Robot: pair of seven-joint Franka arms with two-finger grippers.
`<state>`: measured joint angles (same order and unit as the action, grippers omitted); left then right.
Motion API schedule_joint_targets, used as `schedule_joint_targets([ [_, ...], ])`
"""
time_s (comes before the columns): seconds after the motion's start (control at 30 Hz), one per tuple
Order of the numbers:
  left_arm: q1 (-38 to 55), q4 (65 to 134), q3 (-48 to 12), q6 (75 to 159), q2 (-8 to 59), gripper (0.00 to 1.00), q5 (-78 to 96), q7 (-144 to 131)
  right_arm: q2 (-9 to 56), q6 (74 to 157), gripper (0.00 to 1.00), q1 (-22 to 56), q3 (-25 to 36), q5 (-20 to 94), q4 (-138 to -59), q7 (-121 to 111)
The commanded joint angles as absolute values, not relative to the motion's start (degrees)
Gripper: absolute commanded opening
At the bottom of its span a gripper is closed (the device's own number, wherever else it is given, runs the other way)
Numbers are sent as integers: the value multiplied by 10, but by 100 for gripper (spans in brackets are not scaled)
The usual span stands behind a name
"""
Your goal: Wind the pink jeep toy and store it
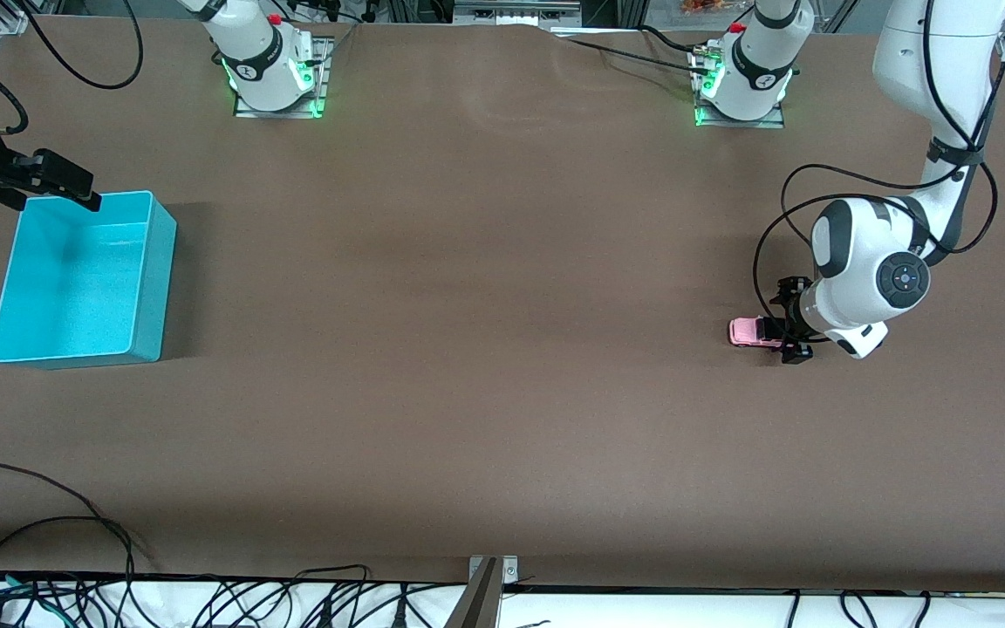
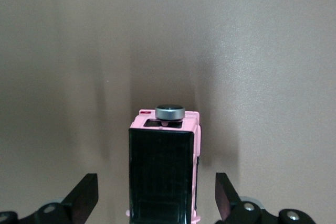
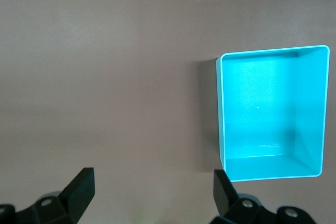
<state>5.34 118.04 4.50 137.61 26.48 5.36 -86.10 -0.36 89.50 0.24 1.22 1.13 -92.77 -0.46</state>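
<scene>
Front view, read from its left edge: the right gripper [image 1: 75, 187] hangs over the farther rim of the turquoise bin [image 1: 153, 288] at the right arm's end of the table [image 1: 468, 349], jaws apart and empty; that arm waits. Well apart, toward the left arm's end, the pink jeep toy [image 1: 747, 331] sits on the table with the left gripper [image 1: 789, 324] low at its tail. Left wrist view shows the jaws spread, one finger [image 2: 84, 198] either side of the jeep's body, not yet touching. It looks light, rigid and smooth-sided, so it may slip; squeezing the flat pink flanks seems best. Boxy pink shell, glossy black roof, round grey knob [image 2: 170, 112] on top.
</scene>
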Motion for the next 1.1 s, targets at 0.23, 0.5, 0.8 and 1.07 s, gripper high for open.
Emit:
schedule_joint_targets([
  [0.23, 50, 1178, 48, 1386, 270, 46, 70, -847, 2, 891, 100, 4, 13, 15, -914, -1],
  [0.5, 50, 1176, 48, 1380, 262, 16, 70, -852, 3, 891, 100, 4, 12, 15, -914, -1],
  [0.8, 65, 1144, 40, 1357, 259, 16, 66, -901, 3, 891, 100, 4, 12, 15, -914, -1],
  [1.07, 112, 1139, 40, 1353, 263, 16, 62, -966, 3, 891, 100, 4, 12, 15, -914, -1],
])
